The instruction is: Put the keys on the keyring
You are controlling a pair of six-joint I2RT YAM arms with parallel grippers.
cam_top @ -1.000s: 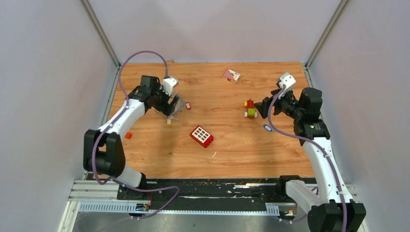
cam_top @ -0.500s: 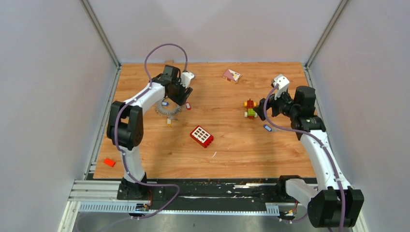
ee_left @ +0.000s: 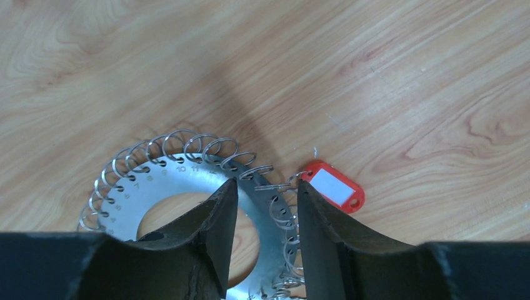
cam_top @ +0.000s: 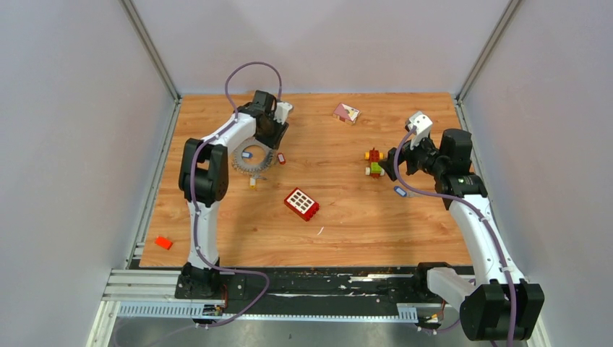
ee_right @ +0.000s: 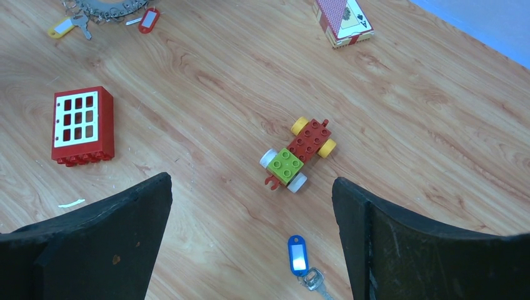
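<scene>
Toward 10 o'clock of table (cam_top: 361,231), keyring (ee_left: 181,178) straddled by left claw (ee_left: 265,187), jaws narrow, grip unclear, probably to steady it; red-tag key (ee_left: 331,187) lying at its 3 o'clock. Right claw (ee_right: 251,182) held wide above blue-tag key (ee_right: 298,256).

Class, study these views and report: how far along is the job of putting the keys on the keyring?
Done: nothing surely; the red-tagged key lies at the keyring rim, hooked or not unclear. In hand: the left gripper straddles the ring's band. Left: the yellow-tagged key and blue-tagged key lie loose; the right gripper hangs open above the blue one.
</scene>
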